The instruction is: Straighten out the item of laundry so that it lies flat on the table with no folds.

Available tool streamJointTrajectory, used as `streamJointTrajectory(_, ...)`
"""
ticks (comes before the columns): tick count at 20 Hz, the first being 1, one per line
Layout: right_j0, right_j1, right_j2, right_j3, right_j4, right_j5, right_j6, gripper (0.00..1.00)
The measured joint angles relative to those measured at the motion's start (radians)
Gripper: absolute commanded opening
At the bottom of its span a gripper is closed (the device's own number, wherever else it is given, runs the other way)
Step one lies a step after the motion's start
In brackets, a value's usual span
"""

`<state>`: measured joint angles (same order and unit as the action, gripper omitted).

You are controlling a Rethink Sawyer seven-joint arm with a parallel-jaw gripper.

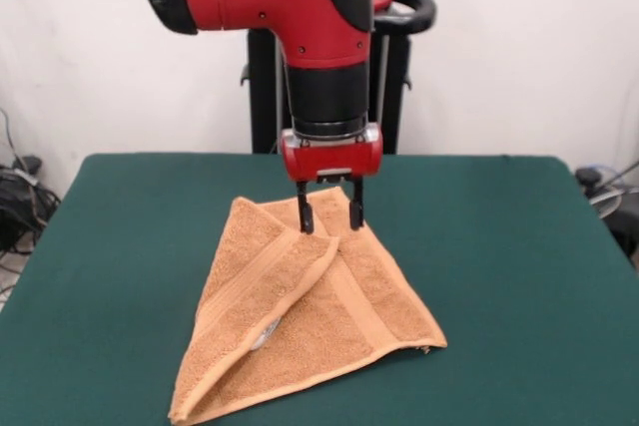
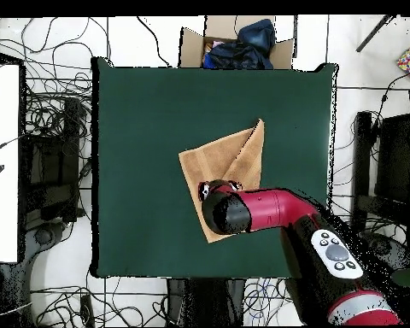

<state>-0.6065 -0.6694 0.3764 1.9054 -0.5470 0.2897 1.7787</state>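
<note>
Towel (image 1: 310,316) lies mid-table (image 1: 519,246), 1 flap folded diagonally over the rest. Gripper (image 1: 328,214) above its middle, jaws parted, the 2 tips well above the cloth, nothing pinched. Advice: clamp only the top layer below the jaws, then drag the flap outward, low.

The table (image 1: 120,246) has a dark green felt-like top that fills the lower half of the front view and the middle of the overhead view. Only 1 thing lies directly on it: the orange-tan terry towel (image 1: 300,316), at the lower centre of the front view and just right of centre in the overhead view. The towel is folded over on itself into a rough triangle, with 2 woven band stripes crossing and a small white tag (image 1: 266,333) showing between the layers.
</note>
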Motion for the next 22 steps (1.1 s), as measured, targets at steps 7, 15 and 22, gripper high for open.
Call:
streamJointTrajectory(7, 0.008, 0.038, -0.017, 0.0, -0.037, 0.0, 0.0, 1.0)
streamJointTrajectory(15, 0.011, 0.071, -0.023, 0.002, -0.073, -0.011, 0.0, 1.0)
streamJointTrajectory(22, 0.032, 0.108, -0.041, 0.001, -0.095, -0.05, 0.0, 1.0)
